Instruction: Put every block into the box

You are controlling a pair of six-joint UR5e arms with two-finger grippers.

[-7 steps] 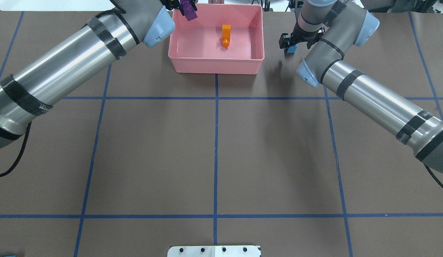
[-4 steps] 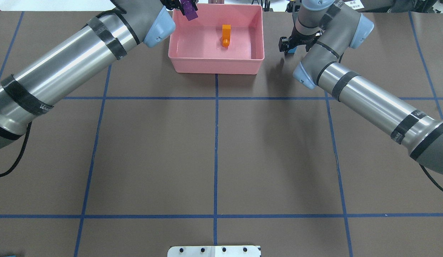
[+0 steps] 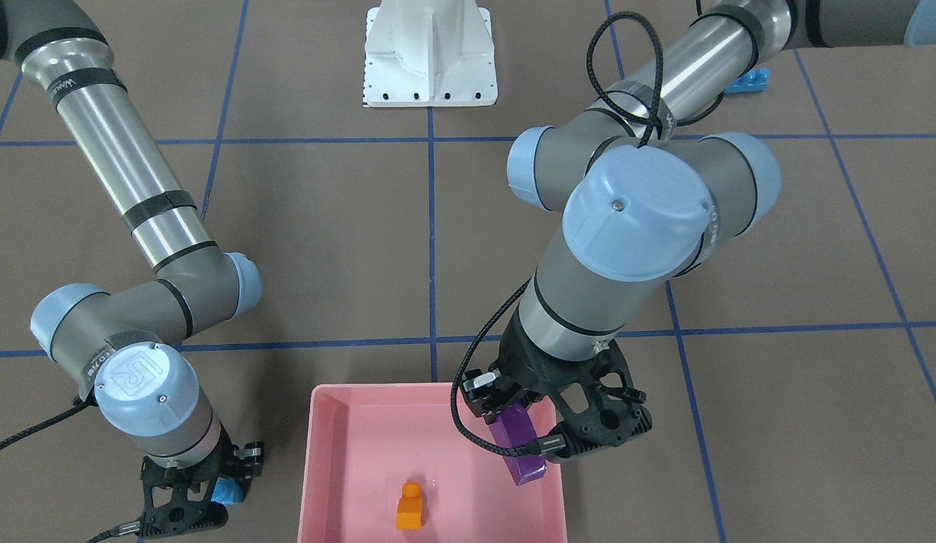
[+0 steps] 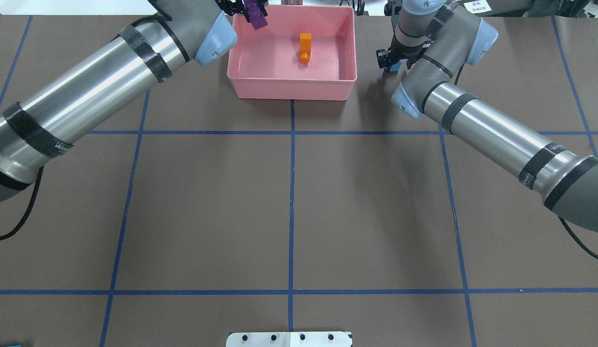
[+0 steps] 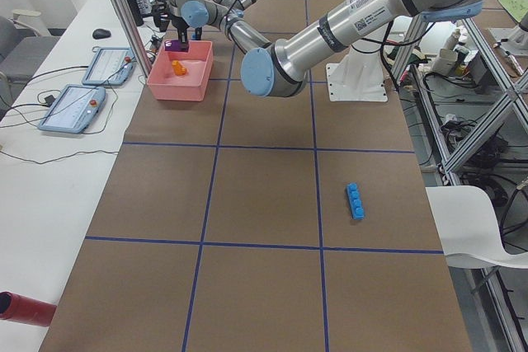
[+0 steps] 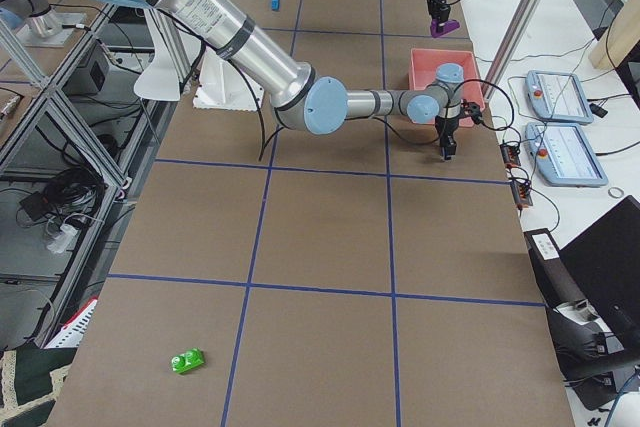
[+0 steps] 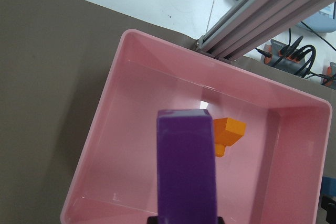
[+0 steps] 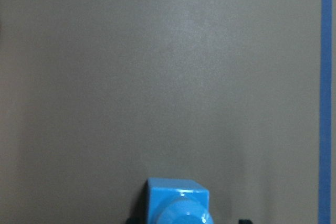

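Observation:
My left gripper [image 3: 522, 443] is shut on the purple block [image 3: 519, 446], which hangs upright over the near-left corner of the pink box [image 3: 317, 467]; the block also shows in the left wrist view [image 7: 187, 166] and overhead [image 4: 255, 13]. The orange block [image 4: 305, 47] lies inside the box [image 4: 291, 87]. My right gripper [image 3: 211, 498] is closing on the small blue block [image 3: 228, 492] just right of the box, above the table; the block also shows in the right wrist view [image 8: 178, 203]. The long blue block [image 5: 355, 201] and the green block [image 6: 187, 359] lie far away on the table.
The white robot base [image 3: 430, 56] stands at the table's robot side. Aluminium frame posts [image 7: 262, 14] and operator tablets [image 6: 555, 97] sit just beyond the box's far edge. Brown table [image 4: 289, 202] with blue tape lines.
My right arm has lowered slightly toward the table. My left gripper with the purple block has stayed over the box's corner.

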